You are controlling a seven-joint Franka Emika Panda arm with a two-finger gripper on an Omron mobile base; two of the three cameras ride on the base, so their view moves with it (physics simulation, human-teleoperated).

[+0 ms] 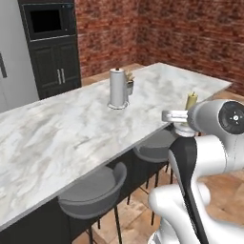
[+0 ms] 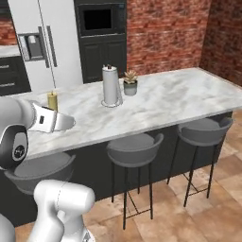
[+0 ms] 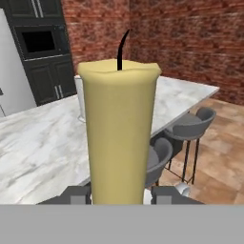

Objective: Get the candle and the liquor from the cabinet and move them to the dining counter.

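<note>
My gripper [image 3: 119,196] is shut on the candle [image 3: 119,138], a pale-yellow cylinder with a black wick that stands upright between the two fingertips [image 3: 77,195]. The candle [image 1: 191,101] is held by the near edge of the dining counter [image 1: 71,124], just beyond my wrist. From the other side, the candle [image 2: 52,101] rises behind my hand above the marble top [image 2: 165,99]. Whether its base touches the top, I cannot tell. The liquor and the cabinet are out of view.
A paper towel roll and a small potted plant [image 1: 129,85] stand mid-counter. Grey stools [image 2: 134,149] line the near side over a tiled floor. Black cupboards with an oven [image 1: 47,21] and a fridge [image 2: 42,42] stand behind.
</note>
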